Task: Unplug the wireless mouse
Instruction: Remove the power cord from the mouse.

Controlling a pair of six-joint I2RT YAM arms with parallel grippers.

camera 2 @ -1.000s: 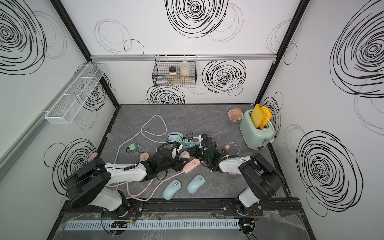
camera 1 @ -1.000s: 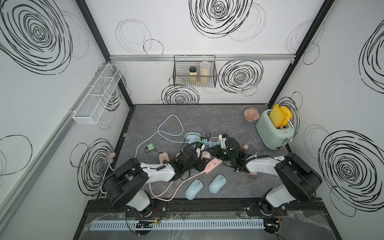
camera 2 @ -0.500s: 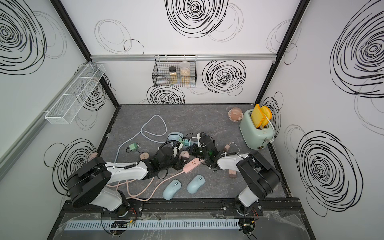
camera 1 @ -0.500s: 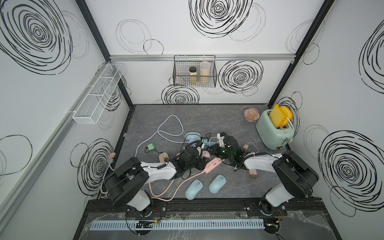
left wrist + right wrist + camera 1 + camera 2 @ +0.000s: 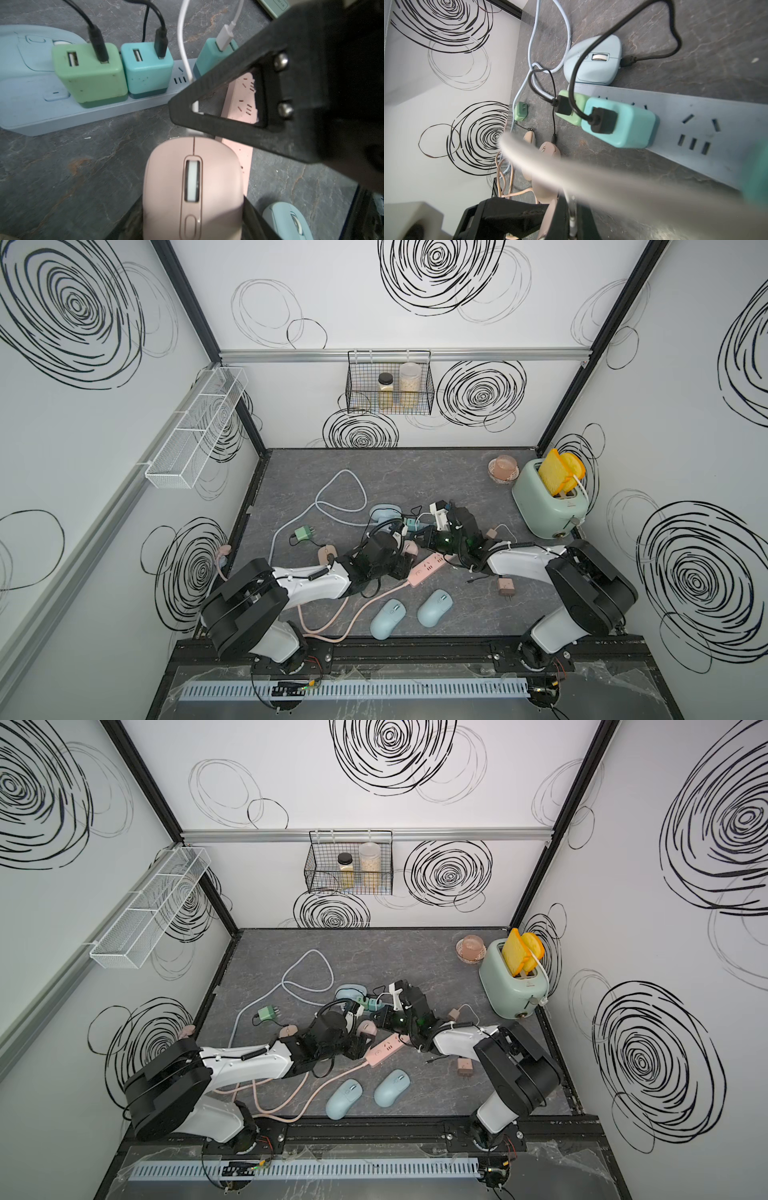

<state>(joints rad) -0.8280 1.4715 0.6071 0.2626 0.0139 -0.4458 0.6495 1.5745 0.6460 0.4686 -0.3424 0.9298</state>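
Left wrist view: the left gripper (image 5: 192,205) clamps the pink mouse (image 5: 166,176) by its sides near the surface's middle, just beside a pink strip (image 5: 241,97). The right gripper (image 5: 570,216) is pinched tight on the white cable (image 5: 182,47) at the mouse's nose.

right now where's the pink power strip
In both top views the pink power strip lies diagonally at mid-table, just behind the two front blue mice; the left wrist view shows it beside the pink mouse.

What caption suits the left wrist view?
Left pincer grips a pink plastic wireless mouse, white cable attached, beside a pale blue power strip.
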